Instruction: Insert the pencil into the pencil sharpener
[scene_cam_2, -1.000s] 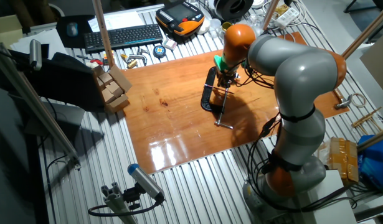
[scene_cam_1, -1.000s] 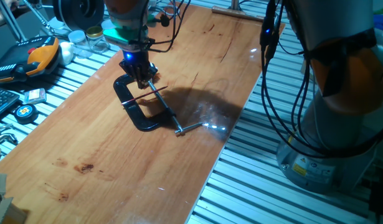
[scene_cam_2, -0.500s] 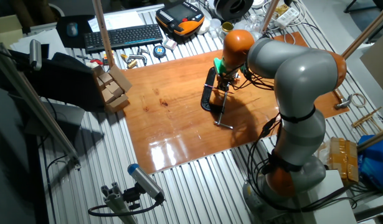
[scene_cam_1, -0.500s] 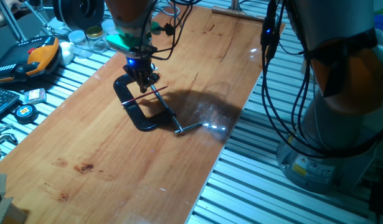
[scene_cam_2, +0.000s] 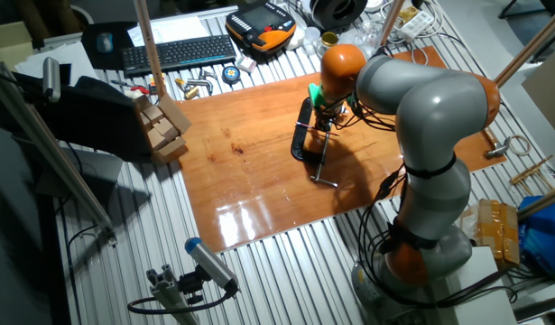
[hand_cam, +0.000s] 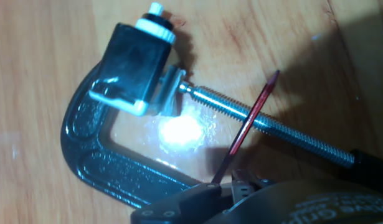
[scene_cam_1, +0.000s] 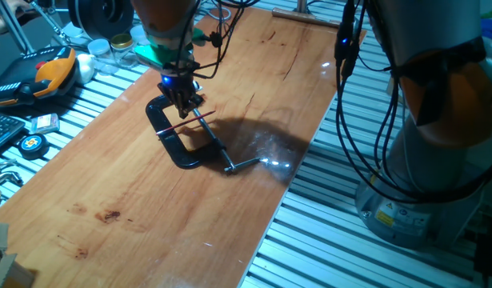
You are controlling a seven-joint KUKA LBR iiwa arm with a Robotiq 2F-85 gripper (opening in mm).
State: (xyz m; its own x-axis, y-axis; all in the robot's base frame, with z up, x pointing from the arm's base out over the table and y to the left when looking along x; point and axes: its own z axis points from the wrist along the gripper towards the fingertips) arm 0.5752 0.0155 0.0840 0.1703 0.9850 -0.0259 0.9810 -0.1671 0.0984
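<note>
My gripper (hand_cam: 225, 185) is shut above the pencil (hand_cam: 246, 124), a thin red stick whose dark tip points up and right across the clamp's steel screw rod (hand_cam: 266, 124). The pencil sharpener (hand_cam: 130, 62), a small black-and-silver block with a white cap, sits clamped in the jaw of the black C-shaped clamp (hand_cam: 91, 162), left of the pencil tip and apart from it. In one fixed view my gripper (scene_cam_1: 182, 102) hovers over the clamp (scene_cam_1: 172, 142) with the pencil (scene_cam_1: 187, 122) slanting below it. In the other fixed view my gripper (scene_cam_2: 324, 116) is above the clamp (scene_cam_2: 302, 137).
The clamp lies on a wooden board (scene_cam_1: 150, 208) over a slatted metal table. An orange-black pendant (scene_cam_1: 50, 70), jars (scene_cam_1: 110, 52) and a tape measure (scene_cam_1: 31, 144) lie to the left. Cables (scene_cam_1: 346, 80) hang at the right. A keyboard (scene_cam_2: 173, 52) and wooden blocks (scene_cam_2: 164, 126) are nearby.
My hand has shifted slightly over the clamp's jaw. The pencil stays lying across the clamp at about the same slant. The clamp has not moved.
</note>
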